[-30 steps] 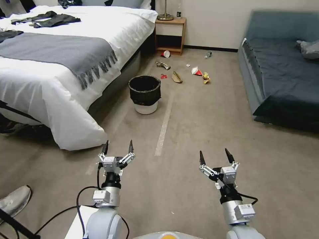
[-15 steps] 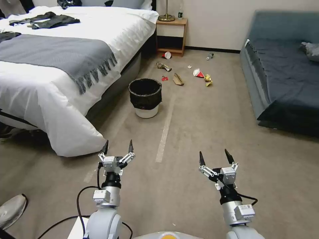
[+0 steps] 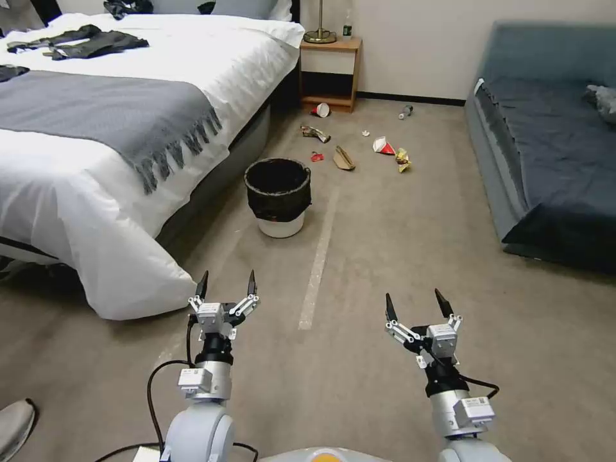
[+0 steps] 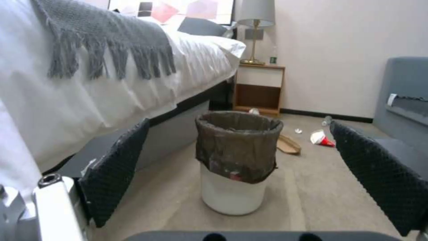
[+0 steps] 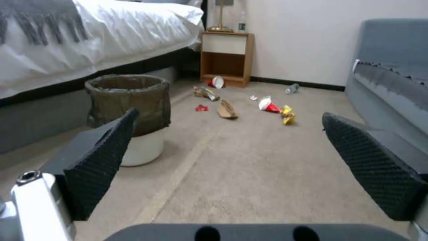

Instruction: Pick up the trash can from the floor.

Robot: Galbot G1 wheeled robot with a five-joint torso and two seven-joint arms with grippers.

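**Bin ahead, not yet reached**

The trash can [image 3: 278, 197] stands upright on the floor [image 3: 385, 256] at 11 o'clock, beside the bed [image 3: 96, 147]. Left end effector [image 3: 226, 283] and right end effector [image 3: 415, 303] hover well short, fingers apart, likely readied for grasping.

One trash can [image 3: 278, 197] stands on the floor [image 3: 398, 256], and one pale tape strip [image 3: 317, 263] runs along the carpet. Two grippers reach forward with fingers spread: left gripper [image 3: 227, 282] and right gripper [image 3: 416, 303]. About eight pieces of litter [image 3: 359, 141] lie scattered. One bed [image 3: 96, 147], one nightstand [image 3: 330, 74], one lamp [image 3: 319, 32], one sofa [image 3: 552, 147].
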